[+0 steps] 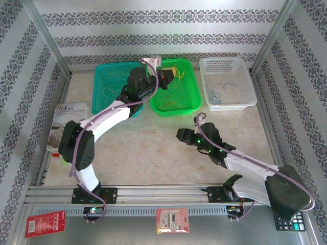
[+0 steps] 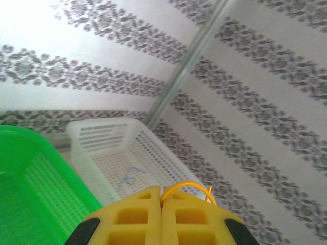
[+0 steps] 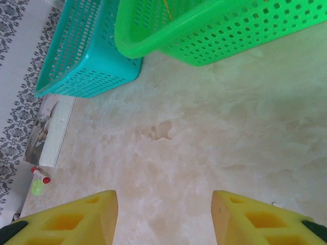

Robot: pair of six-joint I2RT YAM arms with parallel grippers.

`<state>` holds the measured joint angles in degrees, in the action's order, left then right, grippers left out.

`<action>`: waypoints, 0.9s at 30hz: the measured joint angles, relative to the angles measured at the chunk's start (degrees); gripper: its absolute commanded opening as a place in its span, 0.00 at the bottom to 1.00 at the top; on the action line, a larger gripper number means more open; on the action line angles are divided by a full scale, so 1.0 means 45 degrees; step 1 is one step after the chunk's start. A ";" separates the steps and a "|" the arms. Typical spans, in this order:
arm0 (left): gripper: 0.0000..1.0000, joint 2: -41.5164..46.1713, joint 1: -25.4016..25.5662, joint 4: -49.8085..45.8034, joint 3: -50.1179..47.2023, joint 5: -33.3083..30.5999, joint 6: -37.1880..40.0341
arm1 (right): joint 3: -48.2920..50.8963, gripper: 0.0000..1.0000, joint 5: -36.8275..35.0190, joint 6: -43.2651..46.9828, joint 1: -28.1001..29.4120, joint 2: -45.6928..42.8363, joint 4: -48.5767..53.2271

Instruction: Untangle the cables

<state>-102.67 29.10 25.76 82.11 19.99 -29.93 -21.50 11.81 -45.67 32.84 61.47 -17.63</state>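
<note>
From where I stand, the left claw [image 2: 161, 196] is clenched on a thin yellow-orange cable [image 2: 188, 185], whose little loop arches out of the seam between the yellow pads. Seen from overhead, that claw hangs above the far end of the green basket [image 1: 176, 112], and more loose yellow-orange strands [image 1: 168, 104] lie on the basket floor beneath it. A blue cable [image 1: 218, 92] sits in a small scribble inside the white basket [image 1: 227, 106], well apart from the rest. The right claw [image 3: 163, 204] is released, its pads wide apart over the bare table [image 3: 204, 132] near the green basket's front edge, grasping nothing. These cords look almost weightless and utterly limp. With no stiffness to push against, I expect them to drape, swing and catch on the basket mesh, and a tug on one strand will likely drag its neighbours along. They are far thinner than a pad, so a pinch probably wants to land squarely on a raised loop or a free end, not on strands lying flat. A slow lift should let the tangle fall open under its own slight weight.
</note>
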 measured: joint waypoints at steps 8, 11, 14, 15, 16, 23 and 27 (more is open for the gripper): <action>0.00 -0.3016 -0.0787 -0.2234 0.2637 -0.0466 0.0690 | 0.0146 0.60 -0.0097 0.0141 -0.0724 -0.2336 0.1535; 0.17 -0.3759 -0.0826 -0.3196 0.3322 -0.0505 0.0991 | 0.0141 0.61 -0.0097 0.0248 -0.1001 -0.2890 0.2079; 0.64 -0.4231 -0.0826 -0.4022 0.3764 -0.0476 0.1282 | 0.0136 0.62 -0.0097 0.0466 -0.1137 -0.3235 0.2652; 0.75 -0.4308 -0.0826 -0.4265 0.3852 -0.0466 0.1326 | 0.0131 0.64 -0.0092 0.0549 -0.1205 -0.3313 0.2841; 0.86 -0.4347 -0.0826 -0.4498 0.3910 -0.0461 0.1379 | 0.0112 0.67 -0.0092 0.0631 -0.1268 -0.3395 0.3050; 1.00 -0.4313 -0.0831 -0.6105 0.4804 -0.0311 0.1948 | -0.0748 0.98 -0.0257 0.1399 -0.1841 -0.3905 0.4585; 1.00 -0.3633 -0.0831 -0.7121 0.5139 -0.0272 0.2312 | -0.1739 0.98 -0.0675 0.2064 -0.2375 -0.4051 0.5411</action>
<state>-119.02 25.36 -6.28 105.23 18.76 -19.53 -29.32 8.78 -36.38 22.15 43.24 6.72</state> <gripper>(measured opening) 0.998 0.981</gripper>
